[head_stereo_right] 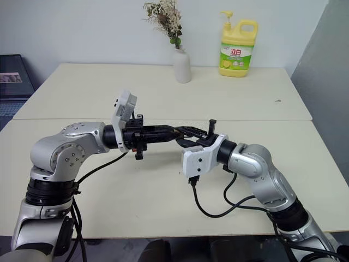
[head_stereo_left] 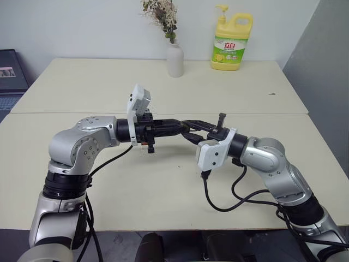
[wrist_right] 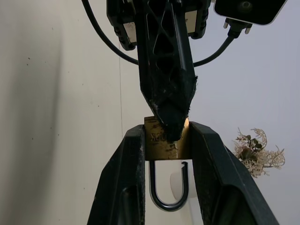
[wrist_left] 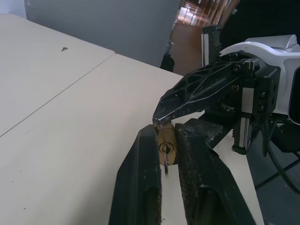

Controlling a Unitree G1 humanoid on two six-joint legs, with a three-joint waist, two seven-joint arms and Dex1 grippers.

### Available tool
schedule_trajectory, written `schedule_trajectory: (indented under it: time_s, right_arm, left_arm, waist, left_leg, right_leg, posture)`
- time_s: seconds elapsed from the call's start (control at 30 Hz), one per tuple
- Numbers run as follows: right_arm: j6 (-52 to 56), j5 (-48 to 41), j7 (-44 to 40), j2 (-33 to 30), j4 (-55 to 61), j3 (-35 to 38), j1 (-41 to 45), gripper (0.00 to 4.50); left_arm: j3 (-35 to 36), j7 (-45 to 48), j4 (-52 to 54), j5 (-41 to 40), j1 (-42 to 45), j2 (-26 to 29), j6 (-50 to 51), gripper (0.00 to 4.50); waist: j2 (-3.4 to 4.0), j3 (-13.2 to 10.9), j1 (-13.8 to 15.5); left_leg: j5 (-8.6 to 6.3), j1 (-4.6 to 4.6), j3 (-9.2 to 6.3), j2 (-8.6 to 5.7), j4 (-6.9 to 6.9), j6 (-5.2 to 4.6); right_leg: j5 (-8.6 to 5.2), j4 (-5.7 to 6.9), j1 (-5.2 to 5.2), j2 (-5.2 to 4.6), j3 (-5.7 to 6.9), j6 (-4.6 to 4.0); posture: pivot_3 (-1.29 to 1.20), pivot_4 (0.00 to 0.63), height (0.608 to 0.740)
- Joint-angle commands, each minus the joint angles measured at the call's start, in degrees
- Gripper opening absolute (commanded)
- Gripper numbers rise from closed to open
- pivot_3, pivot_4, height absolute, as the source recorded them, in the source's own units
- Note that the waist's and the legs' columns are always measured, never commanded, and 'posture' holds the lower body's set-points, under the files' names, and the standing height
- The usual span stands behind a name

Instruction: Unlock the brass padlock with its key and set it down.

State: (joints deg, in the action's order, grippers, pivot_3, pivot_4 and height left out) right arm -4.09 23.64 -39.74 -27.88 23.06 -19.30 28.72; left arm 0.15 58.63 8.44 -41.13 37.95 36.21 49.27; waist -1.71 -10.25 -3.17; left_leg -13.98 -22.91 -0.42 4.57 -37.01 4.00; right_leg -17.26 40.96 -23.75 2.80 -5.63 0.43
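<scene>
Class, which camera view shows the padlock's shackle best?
The right wrist view: the shackle hangs below the brass padlock, one leg free of the body. The left wrist view shows the padlock's keyhole face instead; in the eye views the padlock is too small to tell.

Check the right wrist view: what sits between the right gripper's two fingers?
The brass padlock, clamped between the right gripper's fingers, its shackle hanging open below the body. The left gripper pinches it from above.
</scene>
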Motion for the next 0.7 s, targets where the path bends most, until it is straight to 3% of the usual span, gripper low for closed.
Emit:
schedule_trajectory:
  time_s: [0.03, 0.7]
  right_arm:
    - [-1.44, -0.09, 0.35, 0.33, 1.81, 0.2, 1.47, 0.94]
    - [-4.5, 1.62, 1.39, -0.15, 0.22, 0.64, 1.72, 0.94]
  left_arm:
    - [0.08, 0.07, 0.13, 0.54, 1.3, 0.05, -1.16, 0.15]
    - [0.76, 1.07, -0.29, -0.61, 1.11, 0.28, 0.93, 0.15]
  waist:
    - [0.0, 0.0, 0.0]
    - [0.0, 0.0, 0.01]
  left_leg:
    - [0.0, 0.0, 0.0, 0.0, 0.0, 0.0]
    - [0.0, 0.0, -0.02, 0.0, 0.0, 0.0]
  right_leg:
    - [0.0, 0.0, 0.0, 0.0, 0.01, 0.0]
    - [0.0, 0.0, 0.0, 0.0, 0.01, 0.0]
  posture:
    - [0.0, 0.15, 0.74]
    - [0.0, 0.15, 0.74]
